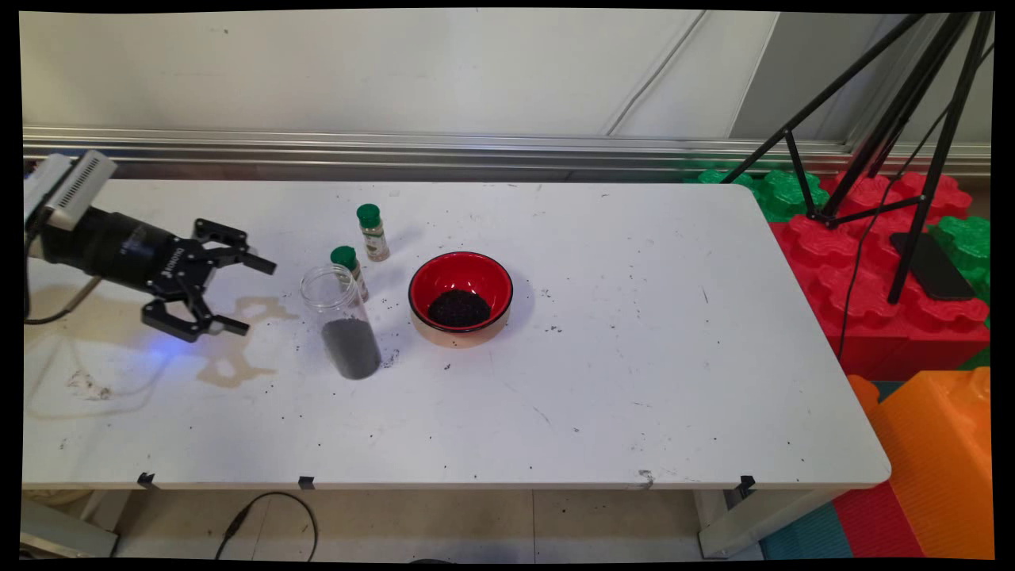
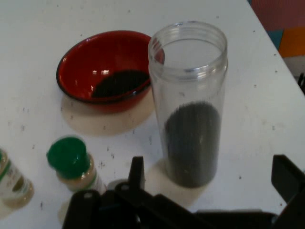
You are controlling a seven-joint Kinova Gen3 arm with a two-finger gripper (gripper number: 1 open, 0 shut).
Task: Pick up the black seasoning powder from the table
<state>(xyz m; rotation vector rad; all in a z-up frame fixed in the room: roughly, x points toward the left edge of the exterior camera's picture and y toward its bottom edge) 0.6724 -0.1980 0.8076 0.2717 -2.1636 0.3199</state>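
Black fingers (image 2: 138,174) are rising from the bottom of the hand view, spread wide with nothing between them, and the gripper (image 1: 242,295) is hanging just above the counter (image 1: 603,396) at its left side, pointing right. Directly ahead of it, a tall clear jar (image 1: 342,321) is standing upright and lidless, near the fingertips but not touching them; dark granules are filling roughly its lower half. In the hand view the jar (image 2: 189,102) is sitting between the two fingers' lines, with open counter showing between it and them.

Just behind the jar, a small spice bottle with a green cap (image 1: 350,270) is standing, partly hidden by the jar's rim in the main view. A second green-capped spice bottle (image 1: 372,231) is standing a little farther back, apart from the first. To the jar's right, a red bowl with a black rim (image 1: 461,295) is resting on the counter, holding a mound of the same dark granules; it is near the jar but apart from it.

Dark specks are lying scattered around the jar and bowl, and the gripper's pale brownish shadow (image 1: 238,341) is falling on the counter under and beside it. Beyond the counter's right end, a black tripod (image 1: 912,143) is standing on red and green foam blocks (image 1: 872,262).
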